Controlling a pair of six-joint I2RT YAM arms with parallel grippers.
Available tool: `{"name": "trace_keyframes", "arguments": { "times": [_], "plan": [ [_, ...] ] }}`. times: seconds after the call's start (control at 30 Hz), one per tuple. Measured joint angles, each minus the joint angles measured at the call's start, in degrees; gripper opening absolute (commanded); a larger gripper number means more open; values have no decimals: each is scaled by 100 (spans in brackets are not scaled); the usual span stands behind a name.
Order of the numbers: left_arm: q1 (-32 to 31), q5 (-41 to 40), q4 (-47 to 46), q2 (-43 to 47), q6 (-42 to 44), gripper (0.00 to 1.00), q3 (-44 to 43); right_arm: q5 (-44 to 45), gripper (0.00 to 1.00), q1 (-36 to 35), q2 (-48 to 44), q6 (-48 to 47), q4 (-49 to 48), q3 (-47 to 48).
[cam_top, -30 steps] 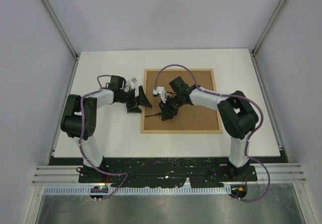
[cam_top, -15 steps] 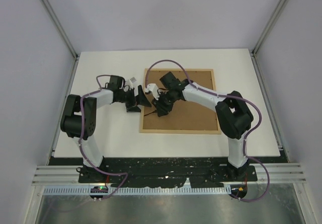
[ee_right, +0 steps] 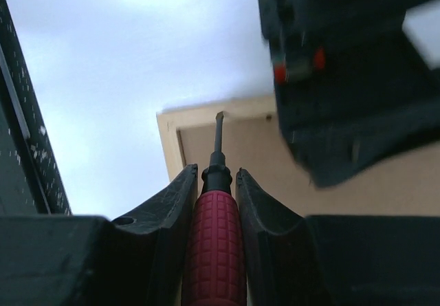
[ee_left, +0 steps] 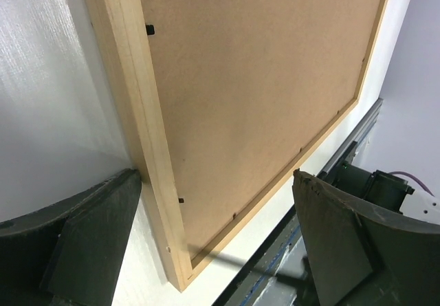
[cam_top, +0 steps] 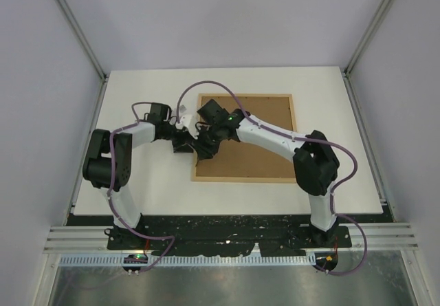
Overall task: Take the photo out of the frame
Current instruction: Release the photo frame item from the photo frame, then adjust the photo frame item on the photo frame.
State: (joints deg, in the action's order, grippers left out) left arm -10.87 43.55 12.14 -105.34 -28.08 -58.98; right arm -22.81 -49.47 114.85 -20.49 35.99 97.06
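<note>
The frame (cam_top: pixel 254 148) lies back-up on the white table, showing its brown fibreboard panel (ee_left: pixel 261 79) and light-wood border (ee_right: pixel 206 124). The photo is hidden. My left gripper (cam_top: pixel 184 141) stands open at the frame's left edge, and its fingers (ee_left: pixel 89 251) straddle that border (ee_left: pixel 151 155) near the frame's near-left corner. My right gripper (cam_top: pixel 204 148) is shut on a red-handled screwdriver (ee_right: pixel 214 244). The screwdriver's tip (ee_right: pixel 219 117) lies at the inner side of the border near a corner. The two grippers sit close together.
Small black retaining tabs (ee_left: pixel 149 28) sit along the panel's rim. The white table (cam_top: pixel 137 100) is walled by pale panels and metal posts. A black base plate (cam_top: pixel 227 227) and purple cables (cam_top: pixel 206 86) lie near the arms. The left gripper's body (ee_right: pixel 344 79) looms beside the screwdriver.
My right arm has swung left across the frame's back to its left edge, carrying the screwdriver. The left arm has stayed in place, open.
</note>
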Motion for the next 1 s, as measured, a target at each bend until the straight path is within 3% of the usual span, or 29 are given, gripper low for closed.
{"name": "trace_keyframes", "arguments": {
  "times": [0.17, 0.4, 0.67, 1.0],
  "plan": [
    [79, -146, 216, 92, 181, 93, -4, -146, 8, 450, -1126, -203, 155, -1342],
    [92, -966, 1303, 249, 837, 88, -361, -846, 8, 1967, -3195, -494, 157, -2743],
    [-470, -2026, 2365, 372, 1508, 81, -787, -597, 8, 2387, -3296, -210, -348, -3731],
    [-763, -2232, 2564, 186, 1464, 75, -796, -487, 8, 2437, -3329, -24, -697, -3770]
  ]
}}
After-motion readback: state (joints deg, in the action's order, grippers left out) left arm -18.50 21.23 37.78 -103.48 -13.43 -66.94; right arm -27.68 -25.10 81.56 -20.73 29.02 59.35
